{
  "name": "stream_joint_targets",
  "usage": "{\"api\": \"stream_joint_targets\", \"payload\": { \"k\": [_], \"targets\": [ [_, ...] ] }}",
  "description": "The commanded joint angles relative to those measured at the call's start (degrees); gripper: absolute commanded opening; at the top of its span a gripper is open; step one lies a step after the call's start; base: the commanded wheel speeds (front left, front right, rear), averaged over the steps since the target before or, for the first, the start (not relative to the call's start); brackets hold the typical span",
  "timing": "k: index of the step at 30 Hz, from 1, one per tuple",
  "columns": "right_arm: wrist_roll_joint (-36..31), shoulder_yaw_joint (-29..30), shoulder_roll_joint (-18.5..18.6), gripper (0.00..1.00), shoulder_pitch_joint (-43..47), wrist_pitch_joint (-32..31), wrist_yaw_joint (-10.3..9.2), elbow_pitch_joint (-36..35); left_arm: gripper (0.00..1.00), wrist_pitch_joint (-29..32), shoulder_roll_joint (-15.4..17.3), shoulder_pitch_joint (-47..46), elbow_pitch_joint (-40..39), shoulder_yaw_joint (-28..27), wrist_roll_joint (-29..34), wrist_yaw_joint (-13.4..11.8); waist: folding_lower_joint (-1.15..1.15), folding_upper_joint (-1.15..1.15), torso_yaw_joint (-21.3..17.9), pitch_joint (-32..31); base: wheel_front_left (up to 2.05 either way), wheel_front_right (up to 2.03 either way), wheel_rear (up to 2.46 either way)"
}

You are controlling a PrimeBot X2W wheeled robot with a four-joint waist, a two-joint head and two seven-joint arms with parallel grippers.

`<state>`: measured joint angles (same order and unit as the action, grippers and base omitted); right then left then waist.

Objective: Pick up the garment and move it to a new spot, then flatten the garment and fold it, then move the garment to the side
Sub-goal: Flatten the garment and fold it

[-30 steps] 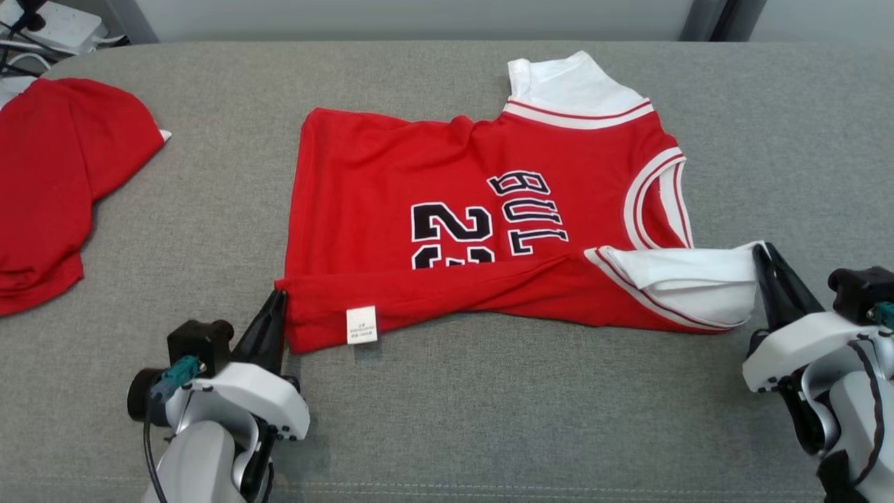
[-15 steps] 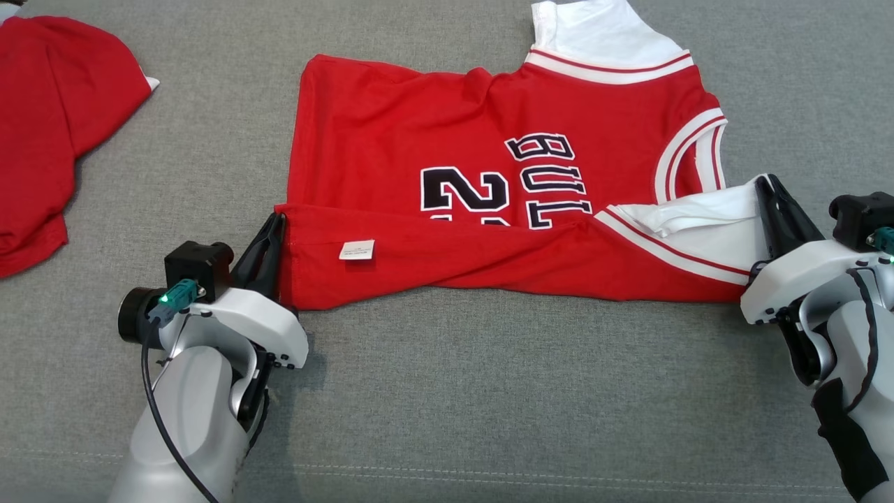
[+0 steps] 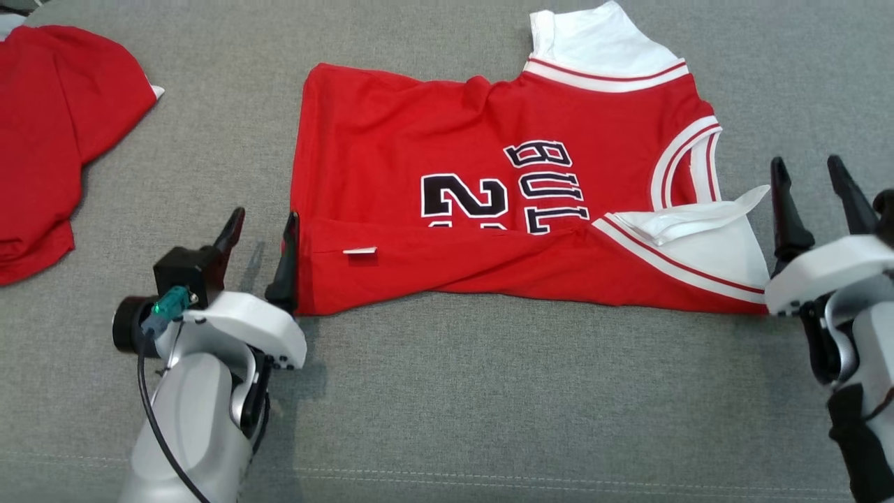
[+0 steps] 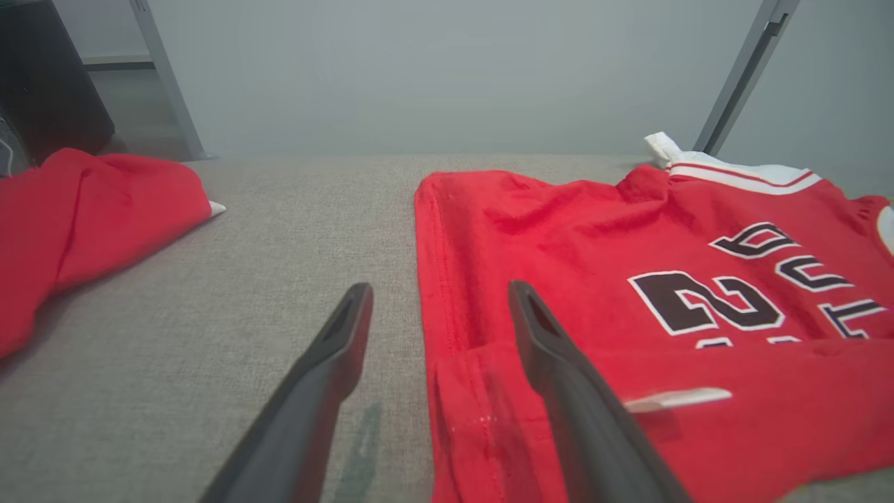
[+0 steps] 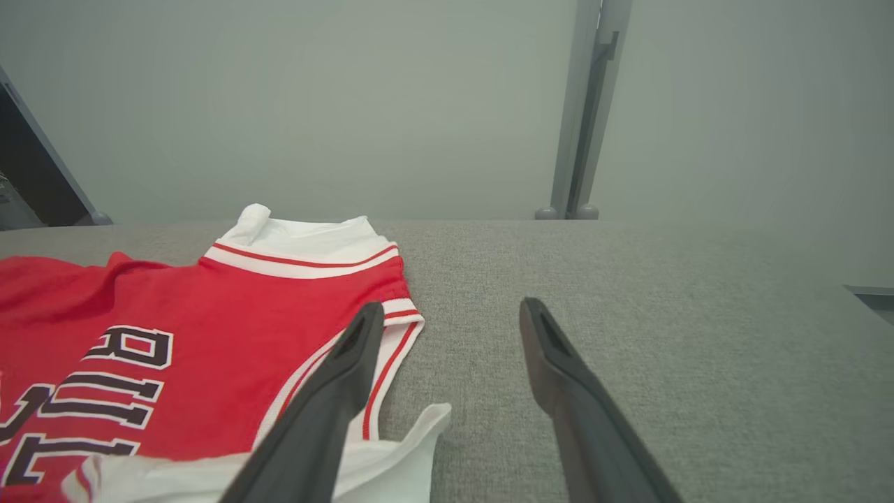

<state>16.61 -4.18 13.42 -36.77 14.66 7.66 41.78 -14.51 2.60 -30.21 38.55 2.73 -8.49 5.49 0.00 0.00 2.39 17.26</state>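
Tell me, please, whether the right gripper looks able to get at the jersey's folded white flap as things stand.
Probably yes. The right gripper stands open just beside the white flap of the jersey, its nearer finger close to the flap's edge, with nothing in the way.

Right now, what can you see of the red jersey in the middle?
The red jersey looks like soft knit, with white trim and black, white-edged lettering. It lies spread on the grey cloth surface, its near edge folded over the front, a small white tag on that fold. The open left tool stands at its hem, the open right tool beside its white shoulder.
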Motion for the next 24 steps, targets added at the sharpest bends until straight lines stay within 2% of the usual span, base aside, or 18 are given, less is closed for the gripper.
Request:
{"api": "stream_joint_targets", "payload": {
  "k": [1,10,24],
  "targets": [
    [-0.3,-1.11,-0.21,1.0,5.0,0.34,-0.17,-2.53,1.0,-0.49,1.13,2.85,-2.09,-1.72,0.63,0.21,0.0,0.0,0.01,-1.42,0.0,0.0,0.0],
    [2.65,-5.18,-0.05,1.0,15.39,0.34,-0.17,-6.33,1.0,-0.49,0.34,9.9,-4.26,-1.44,-0.42,0.83,0.0,0.0,-0.29,-3.53,0.0,0.0,0.0],
    [5.39,-6.35,0.01,1.0,16.49,0.34,-0.17,-1.81,1.0,-0.49,0.29,10.97,-5.92,2.91,-3.69,0.77,0.0,0.0,0.96,-3.34,0.0,0.0,0.0]
  ]
}}
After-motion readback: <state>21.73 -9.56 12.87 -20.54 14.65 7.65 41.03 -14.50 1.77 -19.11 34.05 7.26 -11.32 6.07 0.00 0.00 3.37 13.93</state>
